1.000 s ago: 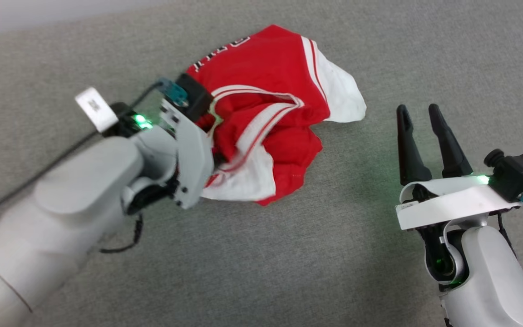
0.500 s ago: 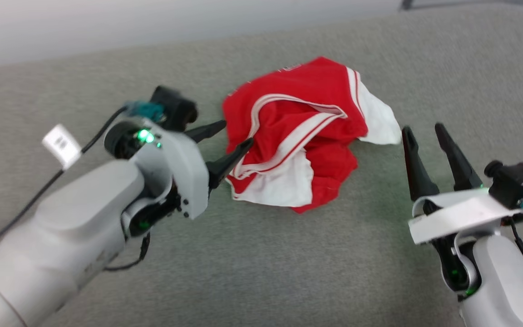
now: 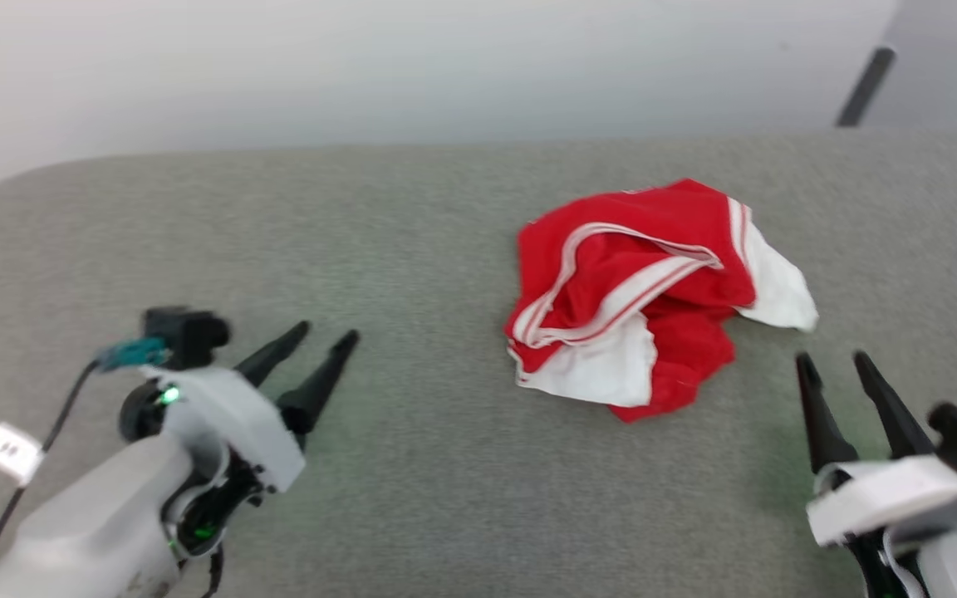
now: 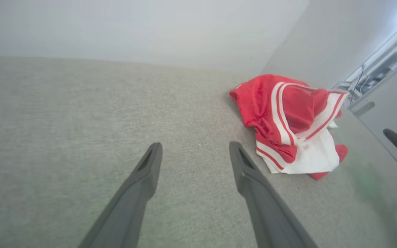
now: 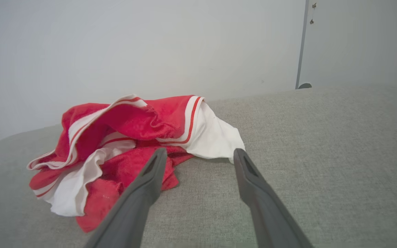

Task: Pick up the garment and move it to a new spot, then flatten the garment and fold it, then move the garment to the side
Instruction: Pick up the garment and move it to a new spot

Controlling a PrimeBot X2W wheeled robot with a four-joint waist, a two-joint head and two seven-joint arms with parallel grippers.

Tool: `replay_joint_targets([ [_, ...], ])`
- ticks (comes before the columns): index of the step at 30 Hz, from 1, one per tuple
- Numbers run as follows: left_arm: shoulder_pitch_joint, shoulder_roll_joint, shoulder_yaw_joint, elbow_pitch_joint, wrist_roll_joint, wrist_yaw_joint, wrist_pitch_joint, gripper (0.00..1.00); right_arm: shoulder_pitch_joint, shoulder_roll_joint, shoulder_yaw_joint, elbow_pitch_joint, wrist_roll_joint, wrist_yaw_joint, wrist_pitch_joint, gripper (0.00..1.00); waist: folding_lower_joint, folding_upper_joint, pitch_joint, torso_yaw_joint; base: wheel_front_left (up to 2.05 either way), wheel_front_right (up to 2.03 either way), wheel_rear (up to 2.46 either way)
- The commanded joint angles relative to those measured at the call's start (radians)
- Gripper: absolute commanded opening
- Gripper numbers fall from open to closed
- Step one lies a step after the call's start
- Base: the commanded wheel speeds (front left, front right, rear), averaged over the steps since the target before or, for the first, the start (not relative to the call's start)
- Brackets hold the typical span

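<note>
Across the grey surface [image 3: 412, 482] ahead of both your hands, the garment [image 3: 636, 291] lies loose in a crumpled heap. Its red body is bunched up, striped trim loops over the top, and neither hand touches it.

From your right hand [image 3: 831, 359] the heap sits just ahead and to the left of the fingers, near. From your left hand [image 3: 327, 330] it lies ahead and off to the right, well apart, with bare surface between. I judge the right arm to be the nearer one for the first grab of the flattening step.

As far as a crumple has a long axis, this one runs from the white panel [image 3: 595, 374] on the side towards your left hand across to the white sleeve [image 3: 773, 286] on the side nearest your right hand.

Both hands are released and empty, with fingers spread wide. In the right wrist view the sleeve's corner [image 5: 219, 144] rests on the surface just beyond the fingertips, roughly in line with the gap between them. It looks like your easiest target. The hem is hidden in the folds, so you cannot tell which edge you would be pulling.
</note>
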Motion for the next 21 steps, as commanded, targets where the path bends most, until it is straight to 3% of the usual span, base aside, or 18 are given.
replay_joint_targets([
  [1, 0.02, 0.001, 0.027, 0.002, 0.015, 0.002, -0.004, 1.0, 0.022, -0.004, -0.01, -0.001, 0.014, 0.0, -0.001, 1.0, 0.0, 0.0, -0.05, 0.058, 0.0, 0.0, 0.0],
  [5, 0.159, -0.004, 0.17, -0.005, 0.077, 0.002, -0.003, 1.0, 0.076, -0.009, -0.043, -0.014, 0.009, 0.0, 0.007, 1.0, 0.0, 0.0, -0.068, 0.082, 0.0, 0.0, 0.0],
  [14, 0.446, -0.037, 0.475, -0.097, 0.273, 0.054, -0.003, 1.0, 0.166, -0.017, -0.097, -0.067, 0.009, 0.0, 0.048, 1.0, 0.0, 0.0, -0.12, 0.103, 0.0, 0.0, 0.0],
  [21, 0.634, -0.108, 0.724, -0.227, 0.453, 0.102, -0.003, 1.0, 0.175, -0.026, -0.111, -0.12, -0.001, 0.0, 0.084, 1.0, 0.0, 0.0, -0.153, 0.086, 0.0, 0.0, 0.0],
])
